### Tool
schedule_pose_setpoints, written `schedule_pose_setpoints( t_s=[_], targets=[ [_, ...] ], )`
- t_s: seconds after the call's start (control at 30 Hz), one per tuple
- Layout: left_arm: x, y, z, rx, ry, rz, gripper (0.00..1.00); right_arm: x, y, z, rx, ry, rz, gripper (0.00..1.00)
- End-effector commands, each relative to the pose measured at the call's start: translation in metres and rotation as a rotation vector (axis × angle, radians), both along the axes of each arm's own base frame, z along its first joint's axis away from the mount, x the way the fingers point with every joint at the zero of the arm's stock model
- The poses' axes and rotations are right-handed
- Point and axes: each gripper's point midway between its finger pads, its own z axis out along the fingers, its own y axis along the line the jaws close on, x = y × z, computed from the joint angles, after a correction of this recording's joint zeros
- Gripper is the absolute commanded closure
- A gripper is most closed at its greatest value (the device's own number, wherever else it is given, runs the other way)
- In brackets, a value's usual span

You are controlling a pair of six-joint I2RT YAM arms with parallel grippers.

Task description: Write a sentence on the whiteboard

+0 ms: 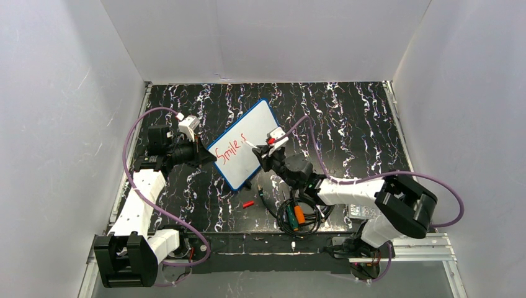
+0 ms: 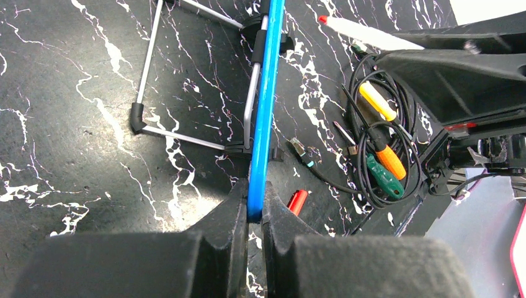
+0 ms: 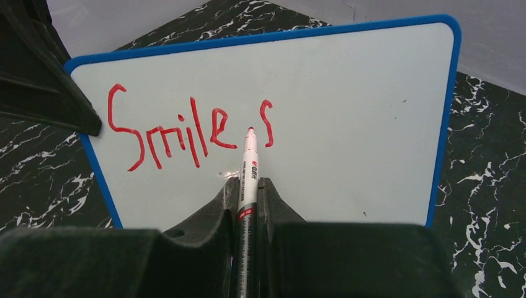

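Right gripper [image 3: 248, 186] clamped on a marker [image 3: 250, 162], its red tip between the "e" and "s" of the sentence [image 3: 180, 133], "Smile s", on the whiteboard [image 3: 360, 124], left gripper [image 2: 255, 202] pinched on its blue edge, board upright on a wire stand [image 2: 137, 117], mid-table [image 2: 62, 155], bundle of cables [image 1: 298, 214] nearby.

Table [image 1: 353, 130]: black, white-veined. 1 red cap [image 1: 248, 203], lying loose. 1 coil of black cable [image 2: 403, 105] around 1 orange-handled tool [image 2: 389, 158] and 1 green-handled tool [image 2: 384, 178], touching. 1 wire stand [image 2: 135, 117].

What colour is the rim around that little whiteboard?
Blue, all round the whiteboard; the right wrist view shows it best.
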Motion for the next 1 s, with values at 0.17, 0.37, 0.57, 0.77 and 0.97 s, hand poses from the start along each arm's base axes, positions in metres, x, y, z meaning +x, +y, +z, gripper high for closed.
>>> schedule_pose_setpoints(
  t_s=[0.17, 0.37, 0.57, 0.77, 0.97],
  targets=[
    [-0.01, 0.002, -0.011, 0.04, 0.048, -0.015, 1.0, 0.016, 0.003, 0.03, 0.032, -0.063, -0.057, 0.99],
    [-0.01, 0.002, -0.012, 0.04, 0.051, -0.016, 1.0, 0.024, 0.01, 0.026, 0.016, -0.071, -0.057, 0.99],
    [-0.01, 0.002, -0.012, 0.04, 0.051, -0.017, 1.0, 0.029, 0.012, 0.019, 0.004, -0.067, -0.067, 0.99],
    [-0.01, 0.001, -0.011, 0.039, 0.051, -0.017, 1.0, 0.035, 0.013, 0.014, -0.006, -0.062, -0.077, 0.99],
    [-0.01, 0.001, -0.011, 0.038, 0.05, -0.017, 1.0, 0.044, 0.009, 0.014, -0.007, -0.063, -0.12, 0.99]
  ],
)
